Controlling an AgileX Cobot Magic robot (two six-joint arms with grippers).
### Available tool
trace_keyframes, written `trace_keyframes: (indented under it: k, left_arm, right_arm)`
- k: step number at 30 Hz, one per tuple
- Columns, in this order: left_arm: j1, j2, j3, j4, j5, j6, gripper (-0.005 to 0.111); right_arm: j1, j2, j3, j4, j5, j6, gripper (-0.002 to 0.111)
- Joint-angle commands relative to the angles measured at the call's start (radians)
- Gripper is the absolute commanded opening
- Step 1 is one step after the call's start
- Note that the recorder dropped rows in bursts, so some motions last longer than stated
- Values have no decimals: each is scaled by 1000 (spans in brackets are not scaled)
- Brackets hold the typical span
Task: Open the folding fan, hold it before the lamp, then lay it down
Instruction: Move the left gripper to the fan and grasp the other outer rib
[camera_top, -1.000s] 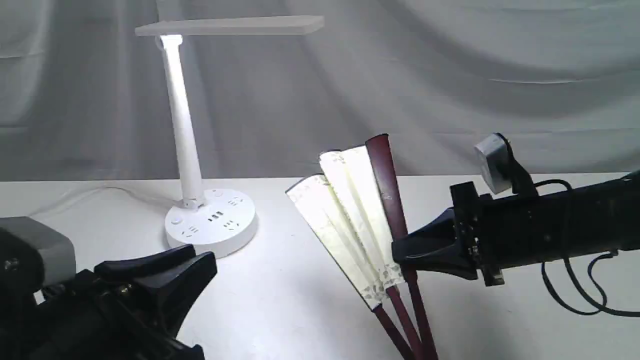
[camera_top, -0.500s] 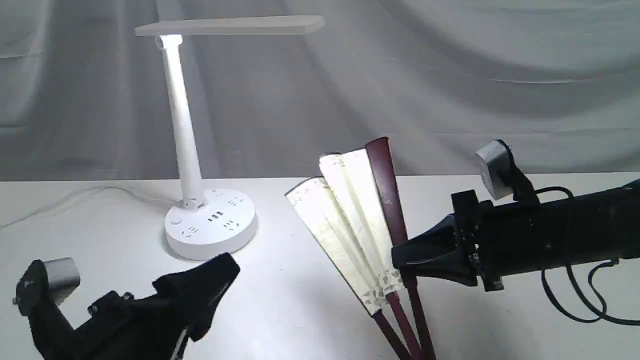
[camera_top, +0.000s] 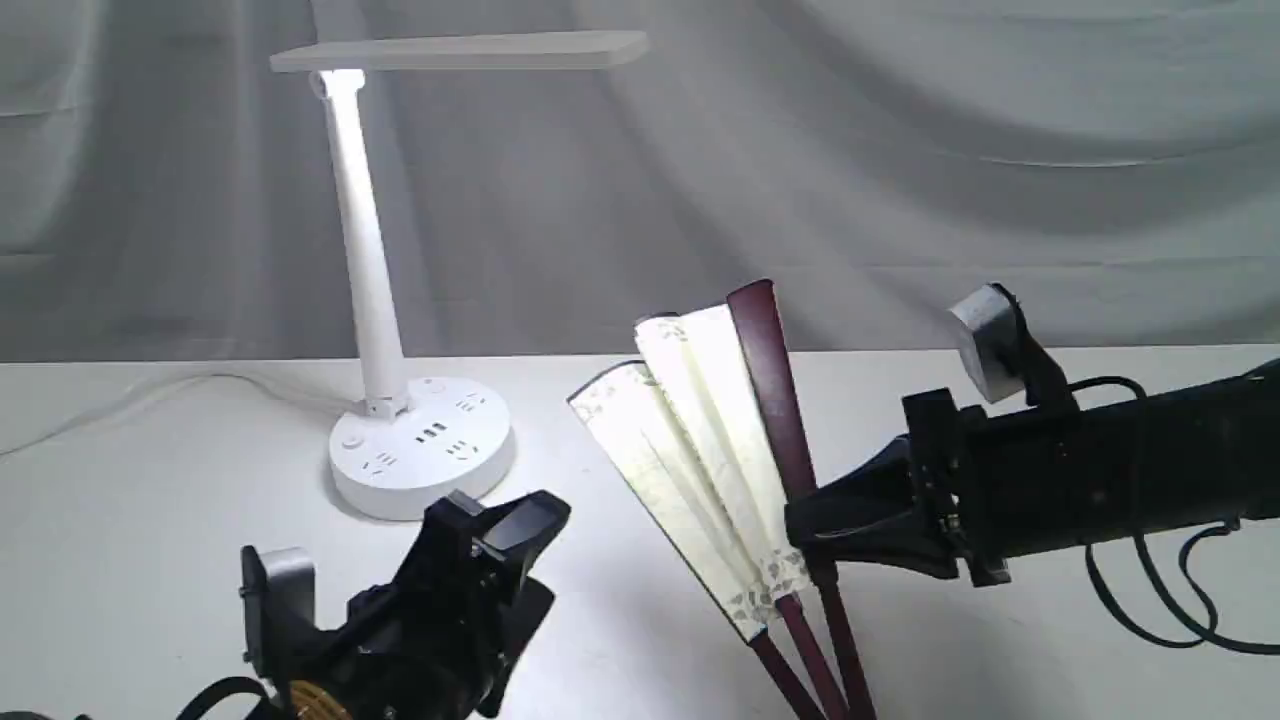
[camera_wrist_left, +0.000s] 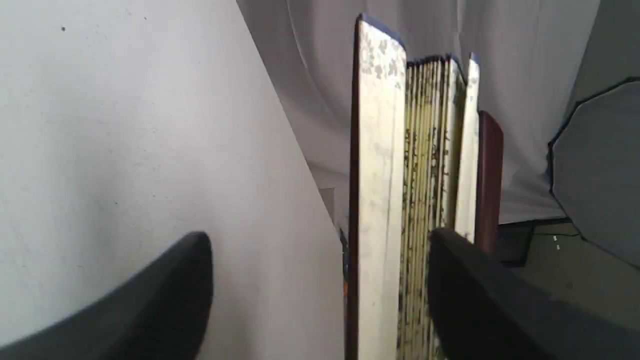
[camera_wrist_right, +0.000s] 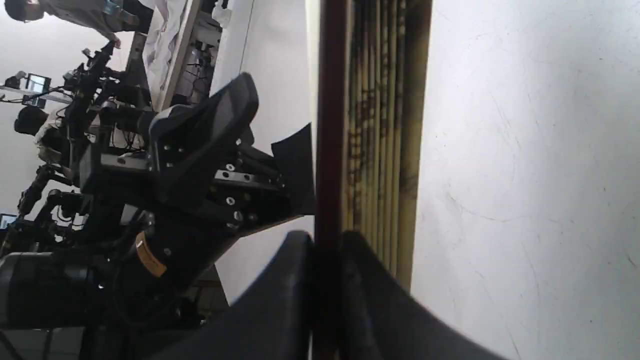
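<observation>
folding fan (camera_top: 700, 430) guard pinched between right jaws

**Table, Cloth and Background**

I saw a white table (camera_top: 150, 500) with a thin cord (camera_top: 205, 377) trailing across its far left. Grey cloth (camera_top: 900, 150) hung behind it in folds. Beyond the table I made out a dark octagonal panel (camera_wrist_left: 600, 170) and a person (camera_wrist_right: 75, 12).

One folding fan (camera_top: 700, 440) is showing at the right, with three maroon ribs (camera_top: 812, 650) showing below its leaf. One lamp (camera_top: 365, 260) is standing far left. Two grippers are showing: the left gripper (camera_top: 550, 555) near left, the right gripper (camera_top: 800, 525) at the right. One table (camera_top: 150, 480) is lying beneath everything.
</observation>
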Motion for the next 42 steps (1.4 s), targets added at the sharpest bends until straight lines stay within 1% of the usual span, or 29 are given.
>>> trace_keyframes:
  k: [1,9,14,21,22,24,26,28,33,38,42]
  left_arm:
    - [2,30,-63,19,-17,-37,61]
    - [2,86,-194,19,-17,-89,61]
    - [2,142,-274,19,-17,-162,61]
    - [2,187,-336,60,-17,-185,61]
    - [2,187,-336,60,-17,-190,60]
    - [2,187,-336,60,-17,-190,52]
    - [2,187,-336,60,-17,-188,40]
    - [2,187,-336,60,-17,-188,32]
    - [2,187,-336,60,-17,-188,20]
    - [2,187,-336,60,-17,-188,1]
    - [2,187,-336,80,-17,-194,0]
  right_arm:
    - [-1,-13,0,-1,11,-6,0]
    - [1,-13,0,-1,11,2,0]
    - [1,-13,0,-1,11,2,0]
    - [1,-13,0,-1,11,2,0]
    - [1,-13,0,-1,11,2,0]
    - [1,-13,0,-1,11,2,0]
    - [1,-13,0,1,11,2,0]
    - [1,-13,0,1,11,2,0]
    - [1,-13,0,-6,11,2,0]
    - [11,-13,0,-15,11,2,0]
    - [31,-13,0,-15,11,2,0]
